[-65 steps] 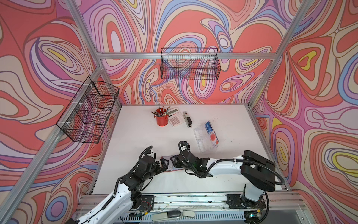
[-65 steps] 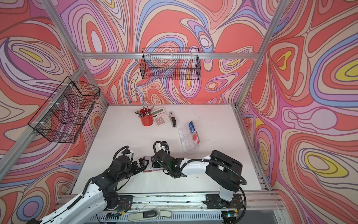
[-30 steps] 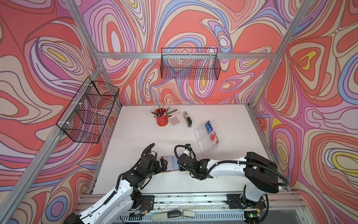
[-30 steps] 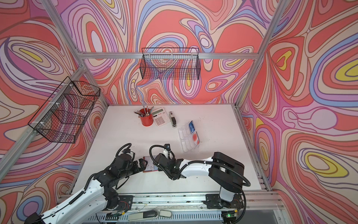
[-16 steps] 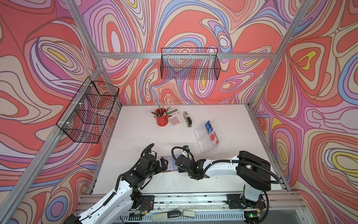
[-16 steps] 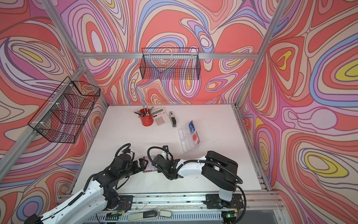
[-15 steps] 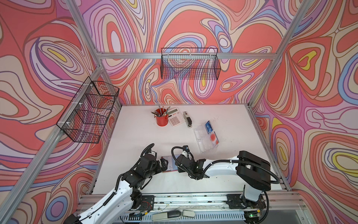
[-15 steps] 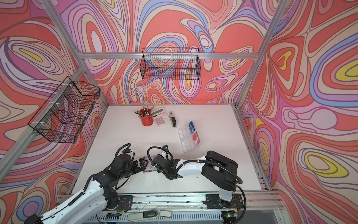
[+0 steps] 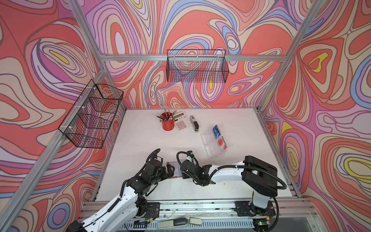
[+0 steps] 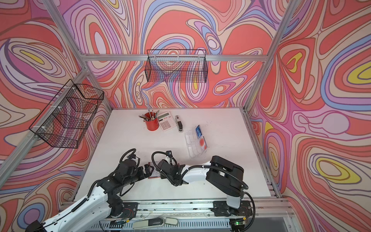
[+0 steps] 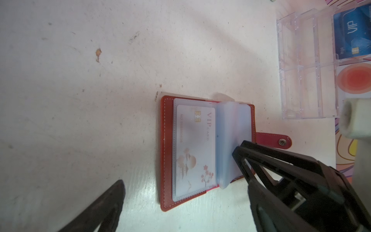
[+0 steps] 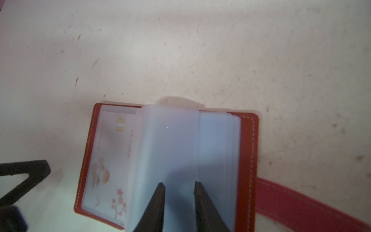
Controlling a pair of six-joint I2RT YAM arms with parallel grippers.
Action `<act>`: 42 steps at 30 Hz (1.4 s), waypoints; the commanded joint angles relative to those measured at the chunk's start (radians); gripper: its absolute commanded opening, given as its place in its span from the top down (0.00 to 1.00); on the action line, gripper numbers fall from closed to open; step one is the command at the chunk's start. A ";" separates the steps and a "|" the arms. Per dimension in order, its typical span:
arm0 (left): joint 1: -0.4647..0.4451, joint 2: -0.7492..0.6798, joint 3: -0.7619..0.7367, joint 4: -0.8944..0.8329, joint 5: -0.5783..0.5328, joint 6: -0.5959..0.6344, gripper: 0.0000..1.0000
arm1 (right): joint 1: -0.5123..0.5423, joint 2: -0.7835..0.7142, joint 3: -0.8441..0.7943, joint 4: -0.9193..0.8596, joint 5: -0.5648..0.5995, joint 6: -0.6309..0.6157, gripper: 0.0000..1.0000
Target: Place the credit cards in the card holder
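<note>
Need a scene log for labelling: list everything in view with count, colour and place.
card holder: 1, red, open, front middle
sleeves: several, clear, inside the holder
VIP card: 1, pale, in a holder sleeve
tray: 1, clear, right of middle
blue card: 1 seen, in the tray
red-circle card: 1 seen, pale, in the tray
cup: 1, red, at the back
pens: several, mixed colours, in the cup
calculator: 1, white, beside the cup
stapler: 1, black and grey, beside the calculator
baskets: 2, black wire, hung left and at the back
table: 1, white
left gripper: black, open, beside the holder
right gripper: black, over the sleeves, grip unclear
</note>
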 commanded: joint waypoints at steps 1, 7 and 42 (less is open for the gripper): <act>0.004 0.004 -0.012 0.039 0.008 -0.015 0.03 | 0.001 0.034 0.009 0.034 -0.057 0.003 0.73; 0.004 0.009 -0.015 0.047 0.009 -0.017 0.03 | 0.000 0.054 0.019 0.076 -0.112 0.006 0.73; 0.004 0.236 0.021 0.169 0.061 0.104 0.53 | -0.001 0.106 0.017 0.183 -0.195 0.025 0.76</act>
